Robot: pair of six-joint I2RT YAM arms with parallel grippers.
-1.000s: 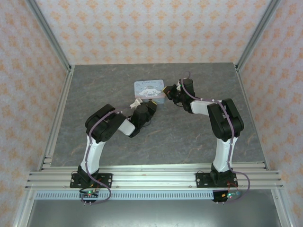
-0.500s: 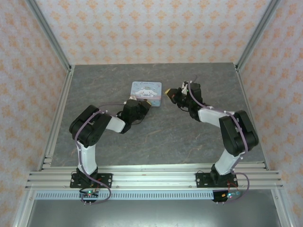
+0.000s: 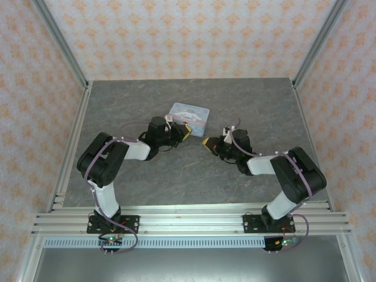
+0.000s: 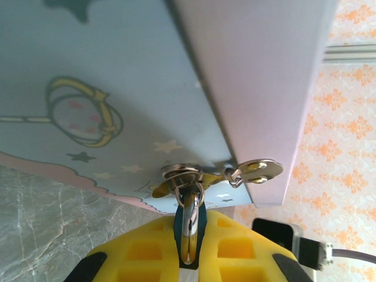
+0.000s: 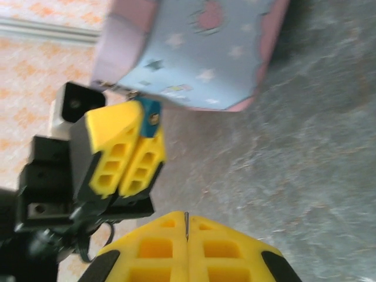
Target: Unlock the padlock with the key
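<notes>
On the grey marbled table (image 3: pixel 247 106), beside the cartoon-printed tin (image 3: pixel 189 114), the left gripper (image 3: pixel 183 133) clamps the teal padlock (image 4: pixel 189 235) hooked through the tin's hasp (image 4: pixel 178 173), while the right gripper (image 3: pixel 207 143), near but apart, grasps the thin key (image 5: pixel 186 225) between its clenched yellow fingers (image 5: pixel 155 249).

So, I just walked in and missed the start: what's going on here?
The left pincer is shut on the padlock, whose shackle runs through the clasp of the tin box. The right pincer grips the key, aimed toward the padlock but apart from it, not yet inserted.
</notes>
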